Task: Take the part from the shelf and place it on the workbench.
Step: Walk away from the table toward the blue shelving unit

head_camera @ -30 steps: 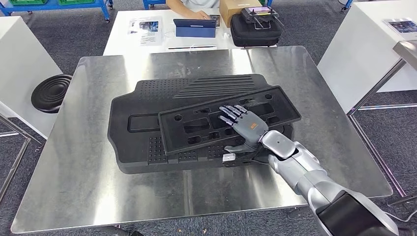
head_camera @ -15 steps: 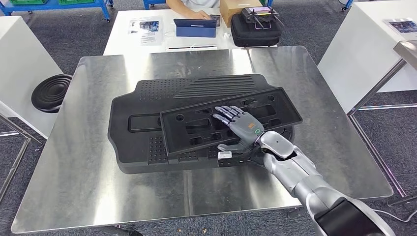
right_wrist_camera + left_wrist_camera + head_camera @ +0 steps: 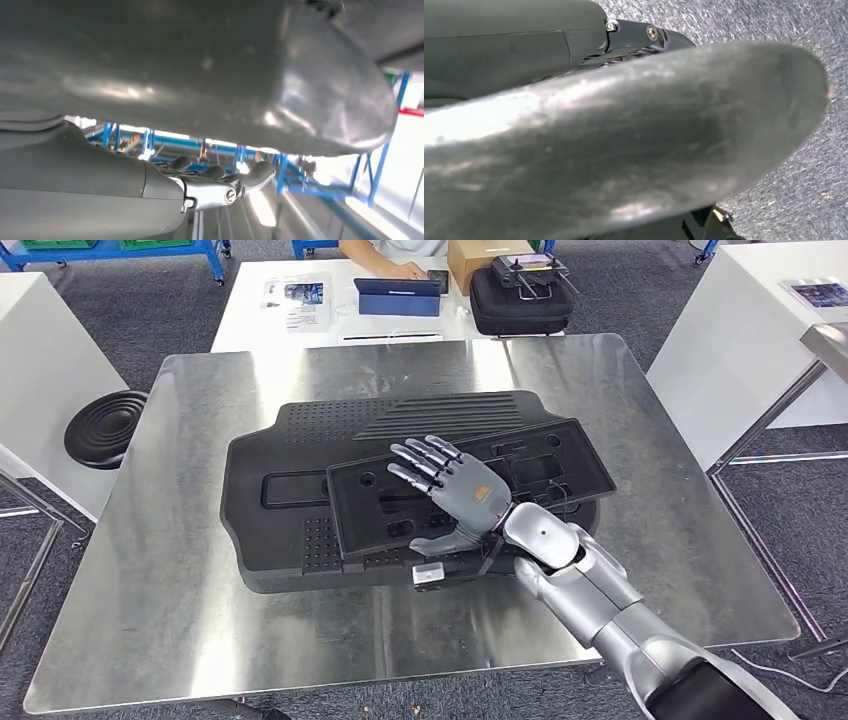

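R hand (image 3: 462,498) released, fingers spread over part (image 3: 560,465) on workbench (image 3: 160,590); L hand state unclear.

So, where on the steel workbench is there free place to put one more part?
Bare steel on the workbench: a wide near strip, the left side, the right side beyond the frame part. The middle is crowded: large black part, right hand above.

no readable text, labels, or numbers
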Controlling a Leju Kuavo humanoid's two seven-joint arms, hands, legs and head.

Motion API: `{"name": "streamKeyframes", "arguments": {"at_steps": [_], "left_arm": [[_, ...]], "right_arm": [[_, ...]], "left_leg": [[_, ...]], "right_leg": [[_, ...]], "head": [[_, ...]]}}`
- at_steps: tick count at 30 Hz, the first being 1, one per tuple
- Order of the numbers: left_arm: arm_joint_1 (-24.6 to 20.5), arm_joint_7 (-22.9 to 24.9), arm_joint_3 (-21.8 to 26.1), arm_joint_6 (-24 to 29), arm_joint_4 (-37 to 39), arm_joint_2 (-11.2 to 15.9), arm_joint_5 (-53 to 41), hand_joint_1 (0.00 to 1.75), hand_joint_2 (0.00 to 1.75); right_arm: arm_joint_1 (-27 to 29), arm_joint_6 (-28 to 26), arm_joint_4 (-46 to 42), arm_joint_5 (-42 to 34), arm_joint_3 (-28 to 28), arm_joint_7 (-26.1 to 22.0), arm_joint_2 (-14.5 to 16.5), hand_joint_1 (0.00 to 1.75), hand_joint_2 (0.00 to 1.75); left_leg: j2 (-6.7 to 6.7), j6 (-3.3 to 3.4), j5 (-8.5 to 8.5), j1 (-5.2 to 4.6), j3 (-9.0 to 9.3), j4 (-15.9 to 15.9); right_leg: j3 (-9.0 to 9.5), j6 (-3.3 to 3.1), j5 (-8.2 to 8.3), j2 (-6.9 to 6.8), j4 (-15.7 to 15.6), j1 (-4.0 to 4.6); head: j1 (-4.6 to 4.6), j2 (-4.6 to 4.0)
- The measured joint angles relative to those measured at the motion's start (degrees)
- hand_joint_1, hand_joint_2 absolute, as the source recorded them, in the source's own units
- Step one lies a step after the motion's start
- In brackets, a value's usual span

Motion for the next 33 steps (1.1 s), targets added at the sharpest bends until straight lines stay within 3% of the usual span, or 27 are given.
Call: {"name": "streamKeyframes", "arguments": {"at_steps": [6, 9, 14, 20, 24, 33], "left_arm": [[0.0, 0.0, 0.9, 0.2, 0.0, 0.0, -0.1, 0.00, 0.00], [0.3, -0.1, 1.6, 1.0, 0.0, -0.1, 0.2, 0.00, 0.00], [1.2, -1.1, 3.3, 2.5, 0.0, -0.2, 1.1, 0.00, 0.00], [2.2, -2.3, 5.9, 3.3, 0.0, -0.3, 2.8, 0.00, 0.00], [2.8, -3.0, 7.2, 3.5, 0.0, -0.3, 3.0, 0.00, 0.00], [3.3, -3.6, 8.5, 3.8, 0.0, -0.3, 3.3, 0.00, 0.00]], "right_arm": [[2.7, -4.8, -4.5, -3.0, -0.2, -0.2, 0.1, 0.00, 0.00], [5.9, -3.3, -10.1, -15.6, -1.7, -3.8, 1.4, 0.00, 0.00], [13.6, 8.3, -24.6, -47.7, -6.4, -11.3, 5.9, 0.00, 0.00], [20.6, 27.3, -36.9, -72.3, -11.1, -12.0, 8.1, 0.00, 0.00], [24.4, 34.0, -40.8, -78.3, -12.7, -12.2, 8.9, 0.00, 0.00], [28.8, 36.0, -44.5, -80.1, -14.0, -12.7, 9.8, 0.00, 0.00]], "left_leg": [[-0.01, 0.00, 0.00, 0.00, -0.01, 0.0], [0.00, -0.01, -0.02, 0.03, -0.03, 0.0], [-0.05, -0.05, -0.04, 0.08, -0.07, 0.0], [-0.05, -0.05, -0.05, 0.05, -0.09, 0.0], [-0.04, -0.05, -0.05, 0.02, -0.09, 0.0], [-0.04, -0.05, -0.05, 0.02, -0.07, 0.0]], "right_leg": [[-0.01, 0.00, 0.00, 0.00, 0.0, 0.00], [-0.02, -0.01, -0.02, 0.00, 0.0, 0.00], [-0.07, -0.05, -0.07, -0.01, 0.0, 0.03], [-0.07, -0.07, -0.09, -0.01, 0.0, 0.02], [-0.07, -0.07, -0.08, -0.01, 0.0, 0.01], [-0.07, -0.07, -0.08, -0.01, 0.0, 0.01]], "head": [[-0.01, 0.00], [0.00, 0.00], [0.00, 0.00], [0.01, 0.00], [0.01, 0.00], [0.01, 0.00]]}}
